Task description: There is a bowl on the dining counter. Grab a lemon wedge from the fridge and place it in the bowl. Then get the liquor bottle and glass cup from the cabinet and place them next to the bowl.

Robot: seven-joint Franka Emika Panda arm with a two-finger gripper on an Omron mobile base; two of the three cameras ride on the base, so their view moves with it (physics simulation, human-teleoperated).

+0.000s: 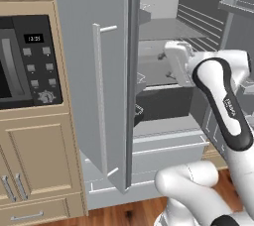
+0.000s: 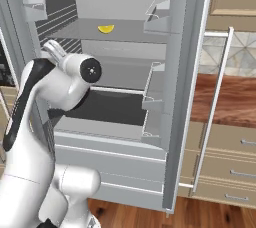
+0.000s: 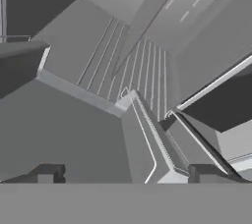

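Inside the open fridge [image 2: 175,72], the gripper [image 3: 125,173] has its fingers [image 3: 49,172] spread wide and empty, apparently ready for a grab. Beyond it, the lemon wedge [image 2: 105,29] lies on an upper shelf [image 2: 85,33], well apart from the tips.

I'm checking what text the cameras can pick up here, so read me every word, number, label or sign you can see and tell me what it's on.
Microwave clock display: light digits, too blurred to read for sure.
Microwave buttons and dial: markings too small to read.
Robot arm's dark forearm cover: a small light brand mark, too small to read.
Fridge: no readable text.
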